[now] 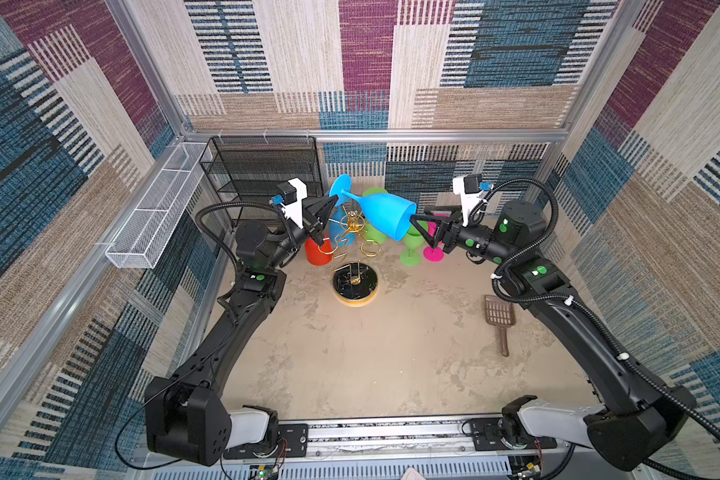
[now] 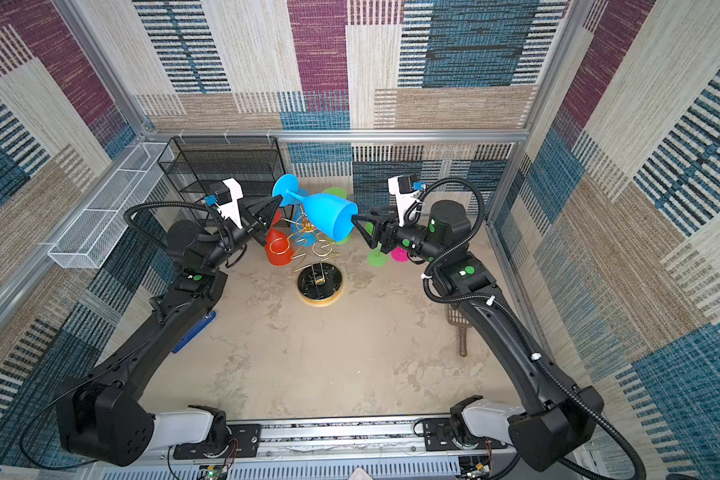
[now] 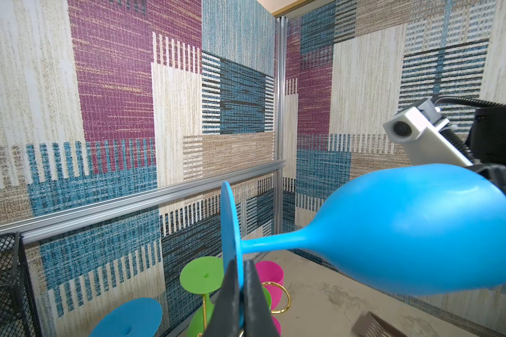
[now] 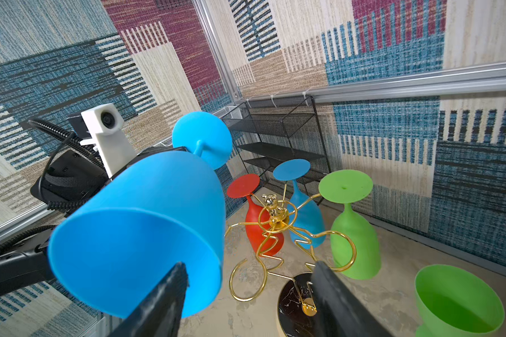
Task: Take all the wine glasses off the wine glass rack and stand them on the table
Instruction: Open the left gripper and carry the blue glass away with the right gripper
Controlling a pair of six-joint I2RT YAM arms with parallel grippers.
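My left claw [image 1: 334, 200] was clamped on the foot of the blue wine glass [image 1: 385, 216], held sideways with the wine glass rack [image 1: 341, 286] below it, while my right claw [image 4: 250, 266] gaped astride its rim, needing, I judged, to close for a handover.

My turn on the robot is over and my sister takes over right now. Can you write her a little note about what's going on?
Left gripper: shut on the foot of the blue wine glass, holding it sideways in the air above the wine glass rack.
Right gripper: open at the bowl's rim, not gripping.
Done: that glass is off the rack.
On the rack: red glass, blue glass, green glass.
Left: probably grip the bowl with the right gripper, then set the glass down on the table.
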